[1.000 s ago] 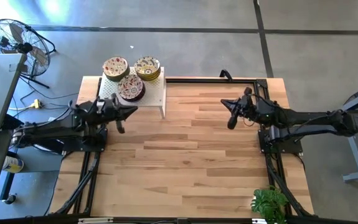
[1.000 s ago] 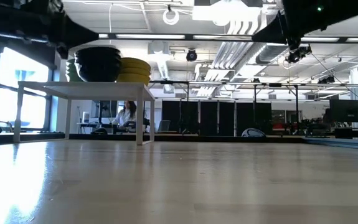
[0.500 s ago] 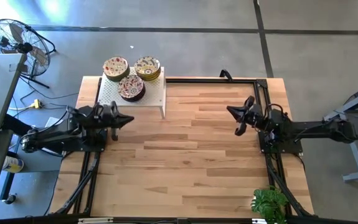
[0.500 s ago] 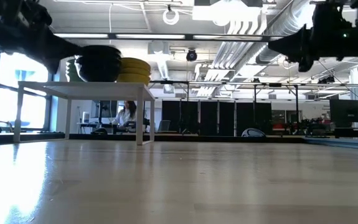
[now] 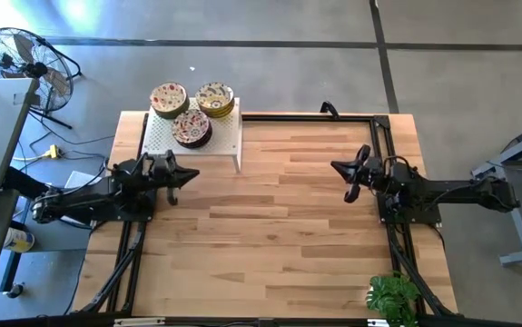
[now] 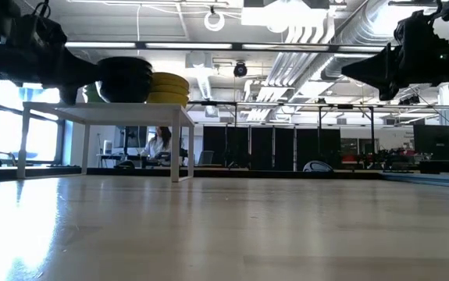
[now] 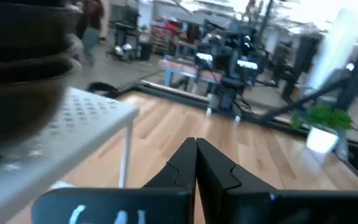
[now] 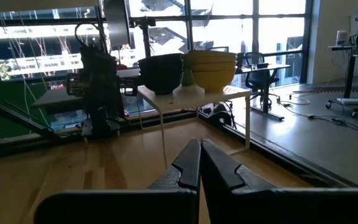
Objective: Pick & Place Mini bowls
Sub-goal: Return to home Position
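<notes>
We find the bowls [image 5: 191,127] in three stacks on the white shelf [image 5: 232,139], which stands at the corner of the wooden surface [image 5: 270,236] that shows top left in the high view. Two stacks sit side by side along the shelf's back, and the third sits in front of them, close against both (whether it touches them we cannot tell). In the low view the front stack [image 6: 122,78] looks dark outside, with a yellow stack [image 6: 169,87] beside it.

The left end effector [image 5: 192,175] hovers over the surface just in front of the shelf, pointing toward the middle. Its fingers [image 7: 185,163] are pressed together and hold nothing. The bowls lie close by, on the shelf beside and above it.

The right end effector [image 5: 336,166] hangs over the opposite side of the surface, well apart from the bowls and pointing across toward them. Its fingers [image 8: 191,163] are likewise closed tip to tip and empty. In its wrist view the shelf [image 8: 194,93] and bowls [image 8: 213,70] stand straight ahead.
</notes>
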Controlling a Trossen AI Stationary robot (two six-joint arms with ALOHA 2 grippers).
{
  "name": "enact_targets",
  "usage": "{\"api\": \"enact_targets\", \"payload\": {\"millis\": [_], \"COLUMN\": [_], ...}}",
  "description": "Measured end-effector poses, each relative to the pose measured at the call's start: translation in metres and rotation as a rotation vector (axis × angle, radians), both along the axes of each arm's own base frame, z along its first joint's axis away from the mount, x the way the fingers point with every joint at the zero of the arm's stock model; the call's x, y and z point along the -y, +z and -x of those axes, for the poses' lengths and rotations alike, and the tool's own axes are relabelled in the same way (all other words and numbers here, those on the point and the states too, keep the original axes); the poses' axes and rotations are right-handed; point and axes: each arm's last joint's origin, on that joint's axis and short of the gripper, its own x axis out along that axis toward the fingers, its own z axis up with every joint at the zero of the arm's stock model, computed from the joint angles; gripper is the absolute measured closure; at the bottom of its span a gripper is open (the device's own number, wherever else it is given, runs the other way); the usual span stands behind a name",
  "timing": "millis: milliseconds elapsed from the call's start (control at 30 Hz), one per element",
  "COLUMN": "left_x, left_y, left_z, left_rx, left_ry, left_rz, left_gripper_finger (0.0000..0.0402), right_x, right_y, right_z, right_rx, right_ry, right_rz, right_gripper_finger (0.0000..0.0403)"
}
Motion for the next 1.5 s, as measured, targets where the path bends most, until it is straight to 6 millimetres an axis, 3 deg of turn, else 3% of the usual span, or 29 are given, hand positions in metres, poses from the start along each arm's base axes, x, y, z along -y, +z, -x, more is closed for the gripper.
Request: {"api": "enact_targets", "payload": {"millis": [167, 367, 533, 1100, 1333, 1500], "left_x": [-0.001, -0.001, 0.000, -0.001, -0.001, -0.001], "left_y": [-0.002, -0.001, -0.003, -0.005, -0.005, -0.005], "left_z": [0.000, 0.000, 0.000, -0.001, -0.001, -0.001], "left_rx": [-0.010, -0.006, -0.015, -0.038, -0.052, -0.051], "left_ry": [0.018, 0.044, 0.013, 0.021, 0.041, 0.041], "left_rz": [-0.026, -0.036, -0.001, -0.005, -0.064, -0.062], "left_gripper_finger": [0.0401, 0.0401, 0.0401, 0.0401, 0.0400, 0.0400], "right_x": [0.000, -0.005, -0.006, -0.001, -0.001, -0.001], "right_y": [-0.001, 0.014, 0.007, -0.007, -0.007, -0.008], "right_z": [0.000, 0.013, 0.024, 0.024, 0.023, 0.023], "right_rx": [-0.010, 0.130, 0.090, -0.050, -0.048, -0.011], "right_ry": [-0.001, 0.092, 0.089, 0.006, 0.003, 0.015], "right_rz": [0.001, 0.088, 0.054, 0.011, 0.000, -0.102], "right_gripper_finger": [0.0402, 0.0402, 0.0402, 0.0402, 0.0402, 0.0402]}}
